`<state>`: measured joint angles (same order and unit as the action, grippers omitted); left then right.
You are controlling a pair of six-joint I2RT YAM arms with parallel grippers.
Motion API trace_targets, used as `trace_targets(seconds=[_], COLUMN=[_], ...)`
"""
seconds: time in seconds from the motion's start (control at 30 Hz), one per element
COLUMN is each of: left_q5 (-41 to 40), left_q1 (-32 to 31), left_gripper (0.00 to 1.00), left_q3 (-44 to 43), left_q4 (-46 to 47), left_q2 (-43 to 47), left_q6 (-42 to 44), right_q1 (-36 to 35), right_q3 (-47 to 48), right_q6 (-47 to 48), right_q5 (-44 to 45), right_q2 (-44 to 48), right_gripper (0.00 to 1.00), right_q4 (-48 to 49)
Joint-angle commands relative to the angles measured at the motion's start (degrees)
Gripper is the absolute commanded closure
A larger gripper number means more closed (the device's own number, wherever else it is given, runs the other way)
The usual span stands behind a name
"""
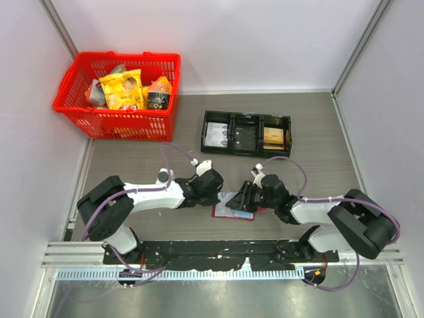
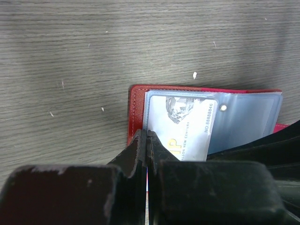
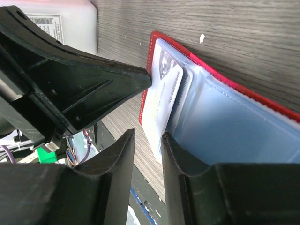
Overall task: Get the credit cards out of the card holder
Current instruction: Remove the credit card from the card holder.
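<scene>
The card holder [image 1: 232, 213] is a red wallet lying open on the table between both grippers, its pale blue-grey sleeves facing up. My left gripper [image 2: 147, 133] is shut on the left edge of a sleeve, next to the red cover [image 2: 136, 108]. A whitish credit card [image 2: 187, 126] with print sticks partly out of that sleeve. In the right wrist view the card [image 3: 161, 101] juts from the wallet [image 3: 151, 61] into the gap of my open right gripper [image 3: 147, 133], close to its right finger. The left gripper's finger [image 3: 93, 79] touches the wallet's edge.
A black three-compartment tray [image 1: 246, 114] holding cards stands behind the wallet. A red basket [image 1: 112, 122] of snack packs stands at the back left. The black base rail runs along the table's near edge just below the wallet.
</scene>
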<state>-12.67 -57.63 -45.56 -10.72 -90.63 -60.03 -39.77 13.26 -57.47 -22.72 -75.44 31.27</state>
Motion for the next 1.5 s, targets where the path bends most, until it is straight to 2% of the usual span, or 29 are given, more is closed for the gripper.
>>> trace_targets(seconds=[0.0, 0.27, 0.57, 0.73, 1.03, 1.17, 1.47], left_q5=[2.2, 3.2, 2.4, 2.5, 1.9, 1.6, 0.8], left_q1=[-1.6, -2.1, -2.4, -2.4, -2.8, -2.8, -2.8], left_gripper=[1.0, 1.0, 1.0, 1.0, 1.0, 1.0, 1.0], left_q3=[0.0, 0.3, 0.9, 0.8, 0.6, -0.1, -2.6], left_q4=[-1.1, 0.3, -1.1, -1.1, -0.5, -0.6, -6.4], left_q2=[-0.7, -1.0, -1.4, -1.6, -1.6, -1.9, -4.8], left_q6=[0.0, 0.3, -1.3, -1.6, -0.7, 1.2, 3.2], right_q1=[-0.4, -0.4, -0.3, -0.3, -0.2, -0.4, -0.3], right_q3=[1.1, -0.2, -4.0, -4.4, 0.5, 0.9, 3.5], right_q6=[-1.1, -3.7, -2.0, -2.9, -2.5, -3.1, -3.2], right_q5=[-0.5, 0.7, 7.0, 8.9, 2.2, -0.3, -0.7], right_q2=[-3.7, -9.7, 0.2, 1.6, -7.0, -11.9, -13.7], right_gripper=[0.66, 0.66, 0.65, 0.65, 0.65, 0.65, 0.64], right_q4=[10.3, 20.3, 21.8, 21.4, 18.6, 22.2, 22.3])
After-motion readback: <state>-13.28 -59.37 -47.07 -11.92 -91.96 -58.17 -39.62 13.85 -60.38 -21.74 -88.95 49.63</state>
